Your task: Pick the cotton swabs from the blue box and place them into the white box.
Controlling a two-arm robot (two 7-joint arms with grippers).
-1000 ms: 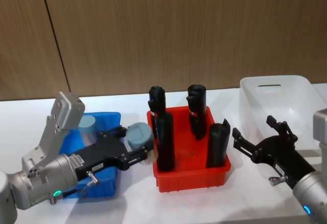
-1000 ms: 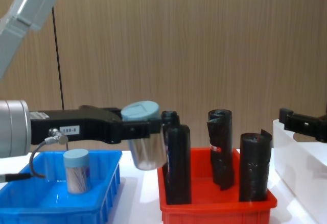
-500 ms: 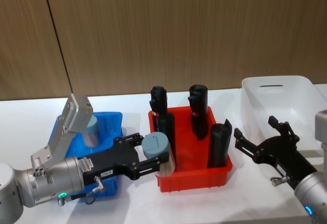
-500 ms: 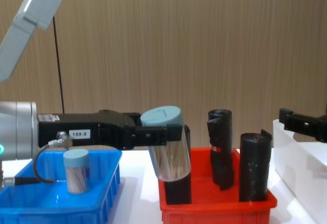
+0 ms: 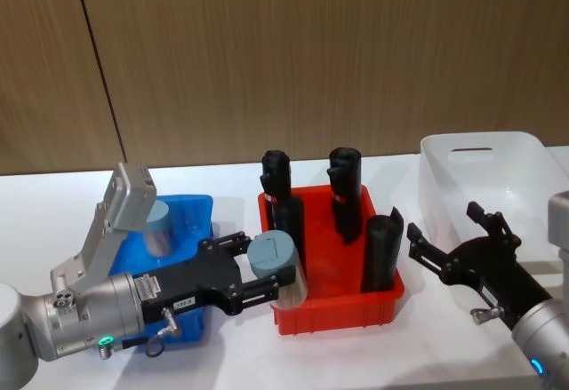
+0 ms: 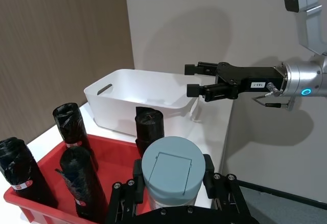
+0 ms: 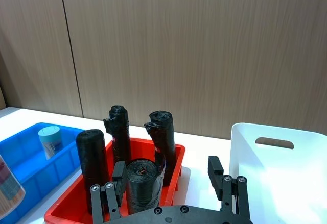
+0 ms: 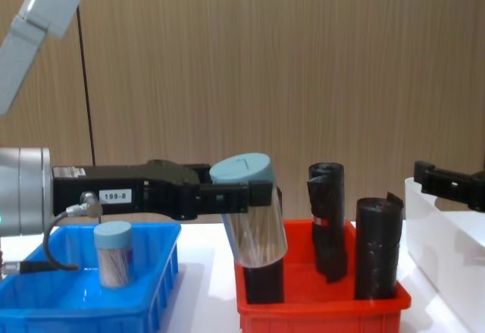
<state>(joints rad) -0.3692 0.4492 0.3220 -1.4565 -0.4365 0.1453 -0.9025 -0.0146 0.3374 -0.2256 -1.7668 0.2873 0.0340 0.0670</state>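
Note:
My left gripper point(image 5: 265, 271) is shut on a jar of cotton swabs point(image 5: 275, 266), clear with a pale blue lid point(image 6: 172, 169). It holds the jar tilted in the air at the red bin's front left corner, right in front of a black roll point(image 8: 264, 276). A second jar of cotton swabs point(image 5: 158, 226) stands upright in the blue box point(image 5: 192, 203), also seen from the chest point(image 8: 114, 253). The white box point(image 5: 526, 164) sits at the far right. Just in front of it my right gripper point(image 5: 442, 221) hovers open, holding nothing, seen from the left wrist too point(image 6: 191, 79).
A red bin point(image 5: 338, 306) with several tall black rolls point(image 5: 341, 190) stands between the blue box and the white box. A wooden wall closes the back. Bare white tabletop point(image 5: 53, 203) lies left of the blue box and in front of the bins.
My left gripper carried the jar rightward from beside the blue box to the red bin's front left corner, tilting it; in the last half second it hardly moved. The right arm stayed still.

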